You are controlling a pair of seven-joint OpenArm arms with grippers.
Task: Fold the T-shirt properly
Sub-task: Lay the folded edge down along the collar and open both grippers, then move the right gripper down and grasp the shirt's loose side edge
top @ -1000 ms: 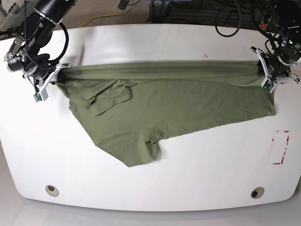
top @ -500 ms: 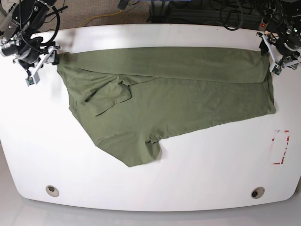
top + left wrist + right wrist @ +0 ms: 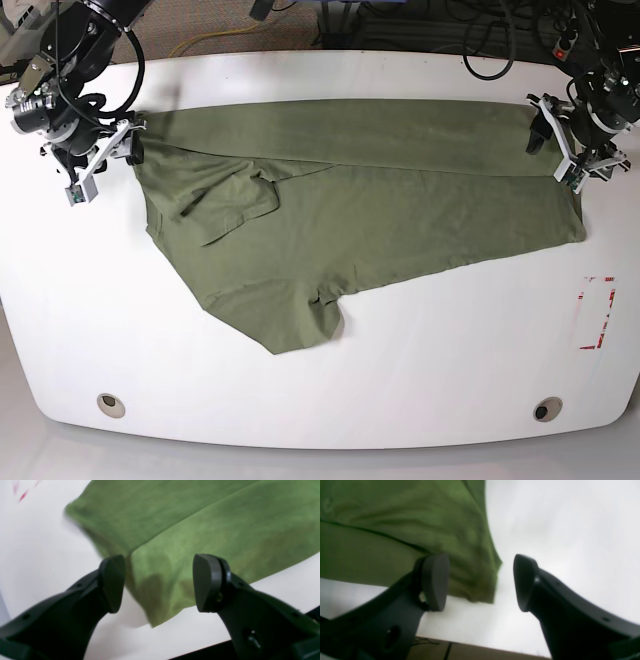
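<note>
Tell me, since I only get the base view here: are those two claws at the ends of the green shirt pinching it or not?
Observer: No. The left wrist view shows the left gripper with its jaws apart, and the T-shirt lies flat on the table beyond them.
Operator: And the other claw?
Observer: The right wrist view shows the right gripper with jaws apart as well; a shirt corner lies below the gap, held by neither finger.
Operator: Is the cloth doubled over near either claw?
Observer: Yes. In the left wrist view a straight edge of an upper layer runs diagonally across the fabric, lying over the layer beneath.
</note>
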